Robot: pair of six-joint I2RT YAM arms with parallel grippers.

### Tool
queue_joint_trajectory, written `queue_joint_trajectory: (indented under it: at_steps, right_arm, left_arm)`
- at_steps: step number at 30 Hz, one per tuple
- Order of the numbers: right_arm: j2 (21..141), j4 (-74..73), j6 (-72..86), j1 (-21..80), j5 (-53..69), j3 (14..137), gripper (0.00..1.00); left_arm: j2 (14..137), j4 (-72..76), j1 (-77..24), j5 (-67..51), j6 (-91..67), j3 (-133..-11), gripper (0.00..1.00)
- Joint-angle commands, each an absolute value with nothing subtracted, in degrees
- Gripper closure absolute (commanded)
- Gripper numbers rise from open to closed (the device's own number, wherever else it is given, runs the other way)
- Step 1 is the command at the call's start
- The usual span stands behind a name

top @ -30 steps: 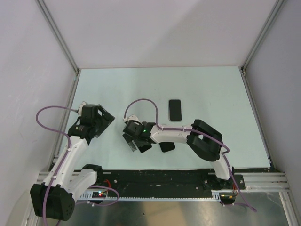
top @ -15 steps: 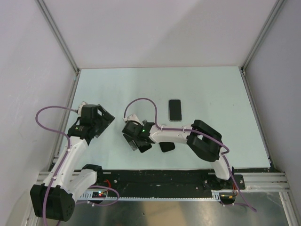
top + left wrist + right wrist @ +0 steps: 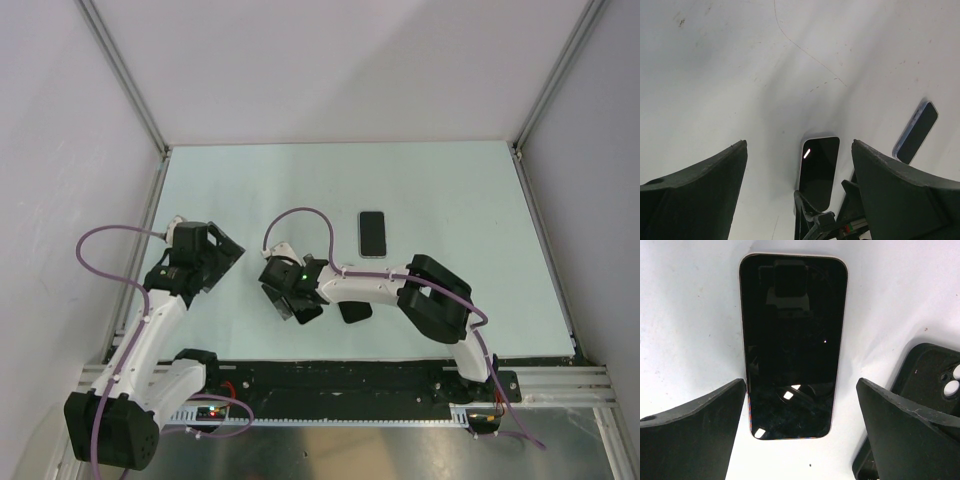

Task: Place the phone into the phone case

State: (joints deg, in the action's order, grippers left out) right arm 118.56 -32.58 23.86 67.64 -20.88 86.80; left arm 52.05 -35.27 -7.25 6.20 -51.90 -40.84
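On the pale table (image 3: 450, 190), the right arm (image 3: 380, 285) reaches across toward the left and holds the right gripper (image 3: 801, 385) directly over the phone (image 3: 792, 340) — jaws spread wide, nothing in them. The phone lies flat, screen up. Its long axis runs straight ahead of the gripper, square to the line on which the fingers close. Its near end sits between the two fingers, which stand just outside its long edges, and the rest stretches forward.

The black case (image 3: 932, 375) lies just beside the gripper's right finger, near the phone but apart from it, camera cut-outs showing. The left gripper (image 3: 799, 150), also wide open and empty, hangs well apart from the phone, so the right is plainly the nearer for the pickup. A second phone (image 3: 372, 233) lies further out on the table, well apart from both grippers.

Room is open ahead and to the gripper's left; the tight side is the right, where the case crowds the finger. The grip likely calls for a straight descent to the table — the flat phone offers only thin edges.
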Motion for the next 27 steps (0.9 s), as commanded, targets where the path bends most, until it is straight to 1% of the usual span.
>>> queue_joint_trajectory:
  at_steps: [1, 13, 18, 20, 27]
  right_arm:
    - [119.1, -31.8, 23.8, 67.8, -19.8, 88.0, 0.0]
    - [118.9, -28.9, 25.1, 66.7, -14.9, 85.3, 0.01]
    - [117.2, -25.7, 26.8, 64.9, -12.4, 81.0, 0.06]
    - [116.6, -25.4, 27.1, 64.6, -12.6, 80.1, 0.11]
    - [116.0, -26.8, 28.0, 64.9, -15.4, 79.5, 0.41]
  left_arm:
    - [51.2, -34.9, -6.8, 5.7, -50.5, -41.8, 0.11]
    - [50.9, -34.9, -6.8, 5.7, -50.9, -41.5, 0.11]
    - [50.8, -34.9, -6.8, 5.6, -50.8, -41.6, 0.11]
    - [50.9, -34.9, -6.8, 5.6, -50.8, -41.6, 0.11]
    - [51.4, -34.8, -6.8, 5.2, -51.1, -41.6, 0.11]
